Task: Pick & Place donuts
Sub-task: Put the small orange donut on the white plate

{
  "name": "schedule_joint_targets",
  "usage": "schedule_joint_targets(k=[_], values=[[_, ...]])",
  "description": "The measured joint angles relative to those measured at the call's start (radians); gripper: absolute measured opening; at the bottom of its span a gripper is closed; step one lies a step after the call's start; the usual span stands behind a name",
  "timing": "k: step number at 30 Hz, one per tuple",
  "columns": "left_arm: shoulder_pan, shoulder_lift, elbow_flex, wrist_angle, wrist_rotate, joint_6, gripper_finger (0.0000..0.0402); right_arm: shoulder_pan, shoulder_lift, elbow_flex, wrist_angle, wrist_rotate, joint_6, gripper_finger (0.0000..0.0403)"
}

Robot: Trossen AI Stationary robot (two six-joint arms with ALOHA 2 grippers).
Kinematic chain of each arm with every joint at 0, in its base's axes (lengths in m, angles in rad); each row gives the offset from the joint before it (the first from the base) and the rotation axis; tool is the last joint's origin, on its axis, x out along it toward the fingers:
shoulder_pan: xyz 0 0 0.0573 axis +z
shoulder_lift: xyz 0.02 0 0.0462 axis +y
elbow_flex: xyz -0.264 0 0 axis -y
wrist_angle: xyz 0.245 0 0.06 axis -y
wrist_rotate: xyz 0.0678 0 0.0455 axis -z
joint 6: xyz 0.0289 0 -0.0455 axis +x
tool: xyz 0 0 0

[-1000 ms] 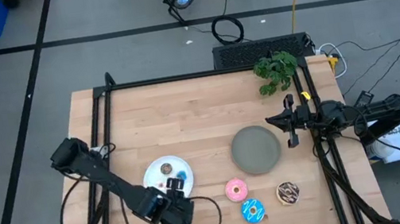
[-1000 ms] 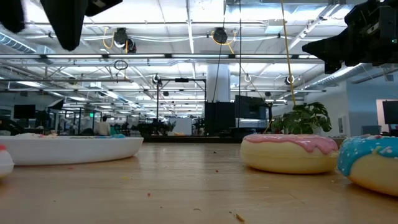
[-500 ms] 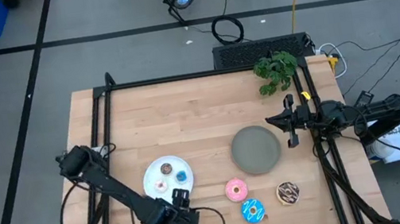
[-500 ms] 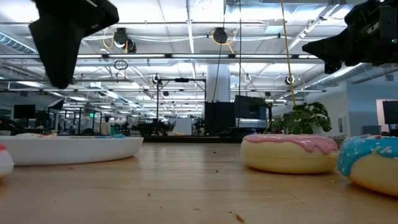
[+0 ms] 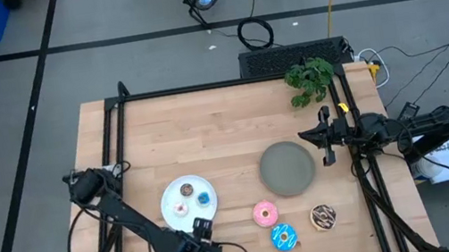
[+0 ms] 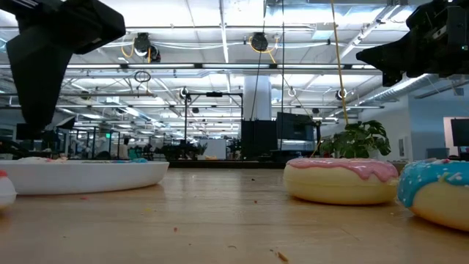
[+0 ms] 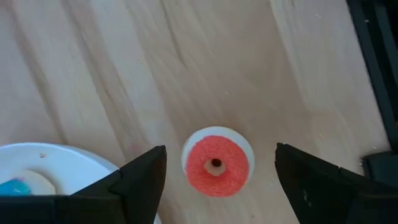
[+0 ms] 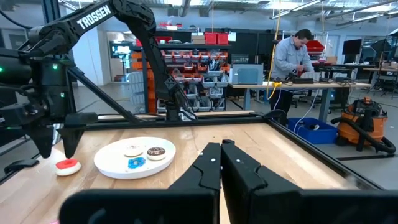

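Standing over the wooden tabletop [image 5: 208, 137], the thing I steer by is the white plate [image 5: 175, 194] near its front edge. Beyond that plate, toward the right arm, lies the empty grey plate [image 5: 286, 168], and the right end effector [image 5: 327, 137] waits just past it at the table's side, fingers pressed shut with nothing between them.

The left end effector [image 7: 217, 180] hangs just in front of the white plate's near rim, fingers spread wide and empty, straddling the red tiny donut [image 7: 216, 165] that sits on the bare wood just beside the plate. I judge this to be the pick. To do it well, it should keep the ring centred between the fingers, come straight down until the tips almost meet the wood, and close gently across the widest part; the piece is small and looks like soft foam, so an off-centre squeeze could flick it away or nudge it against the plate's rim.

The three larger donuts sit on the wood to the right of the white plate: pink [image 5: 265, 214] nearest, blue with sprinkles [image 5: 284, 237] in front of it, brown with pale drizzle [image 5: 323, 216] farthest. On the white plate rest the tiny brown [image 5: 187, 189], tiny blue [image 5: 203, 198] and tiny white [image 5: 181, 209] rings. The red one has a bright red top on a pale base with a pinhole centre.
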Motion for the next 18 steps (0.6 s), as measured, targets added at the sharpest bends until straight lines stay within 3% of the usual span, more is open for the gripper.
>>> schedule_joint_targets(k=[18], values=[[0.001, 0.002, 0.000, 0.010, -0.005, -0.008, 0.0299, 0.000, 0.000, 0.000, 0.000, 0.000, 0.000, 0.0000]])
